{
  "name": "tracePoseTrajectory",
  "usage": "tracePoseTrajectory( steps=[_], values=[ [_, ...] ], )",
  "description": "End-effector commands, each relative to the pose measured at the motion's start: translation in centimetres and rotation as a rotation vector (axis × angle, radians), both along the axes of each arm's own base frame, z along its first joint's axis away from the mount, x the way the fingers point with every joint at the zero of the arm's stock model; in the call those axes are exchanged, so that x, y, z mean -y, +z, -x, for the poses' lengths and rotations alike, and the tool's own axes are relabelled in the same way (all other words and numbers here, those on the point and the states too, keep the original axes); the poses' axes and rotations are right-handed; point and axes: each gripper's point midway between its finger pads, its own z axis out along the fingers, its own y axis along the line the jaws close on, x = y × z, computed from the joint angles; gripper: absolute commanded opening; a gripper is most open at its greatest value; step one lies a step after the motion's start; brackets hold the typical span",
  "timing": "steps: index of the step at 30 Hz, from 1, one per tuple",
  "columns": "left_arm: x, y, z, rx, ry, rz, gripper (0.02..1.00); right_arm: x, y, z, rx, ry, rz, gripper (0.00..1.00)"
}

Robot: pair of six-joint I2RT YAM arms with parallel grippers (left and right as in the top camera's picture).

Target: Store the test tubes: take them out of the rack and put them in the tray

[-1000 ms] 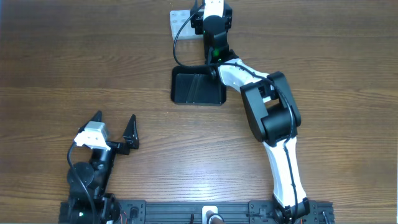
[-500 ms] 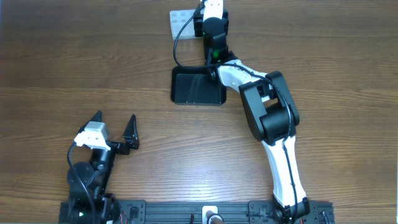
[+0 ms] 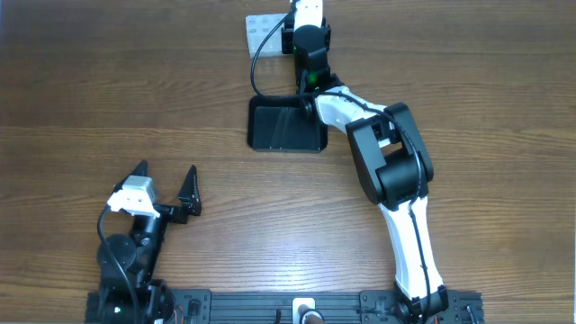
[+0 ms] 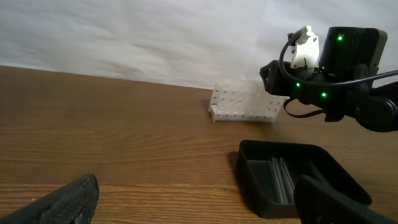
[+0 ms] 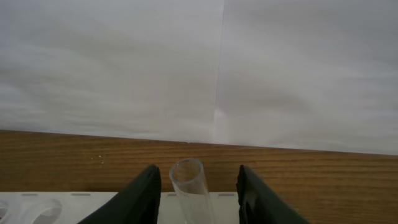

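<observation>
Right jaws open, straddling an upright test tube (image 5: 186, 180) in the rack (image 3: 264, 34) without contact; left jaws wide open, empty.

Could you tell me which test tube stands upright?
The tube between the jaws of the right gripper, at the rack; the others lie flat in the tray.

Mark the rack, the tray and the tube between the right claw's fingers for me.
rack (image 4: 245, 99): left wrist view, on its holed top face.
tray (image 4: 252, 186): left wrist view, on its near wall.
test tube (image 5: 191, 193): right wrist view, on its clear wall below the open mouth.
</observation>
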Motion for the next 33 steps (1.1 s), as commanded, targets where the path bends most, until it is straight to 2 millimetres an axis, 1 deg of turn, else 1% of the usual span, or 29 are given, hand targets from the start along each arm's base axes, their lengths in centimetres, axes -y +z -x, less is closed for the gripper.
tracePoseTrajectory(
  steps=[1, 9, 18, 25, 31, 33],
  values=[
    [0.02, -0.09, 0.02, -0.001, 0.001, 0.013, 1.000, 0.17, 0.24, -0.47, 0.011, -0.002, -0.009, 0.360],
    [0.02, -0.09, 0.02, -0.001, 0.001, 0.013, 1.000, 0.17, 0.24, -0.47, 0.011, -0.002, -0.010, 0.275],
    [0.02, -0.08, 0.02, -0.001, 0.001, 0.013, 1.000, 0.17, 0.24, -0.47, 0.010, -0.003, -0.021, 0.207],
    [0.03, -0.09, 0.02, -0.001, 0.001, 0.013, 1.000, 0.17, 0.24, -0.47, 0.010, -0.003, -0.021, 0.187],
    [0.03, -0.09, 0.02, -0.001, 0.001, 0.013, 0.998, 0.17, 0.24, -0.47, 0.010, -0.003, -0.021, 0.134],
    [0.02, -0.09, 0.02, -0.001, 0.001, 0.013, 0.998, 0.17, 0.24, -0.47, 0.010, -0.003, -0.021, 0.132]
  ],
)
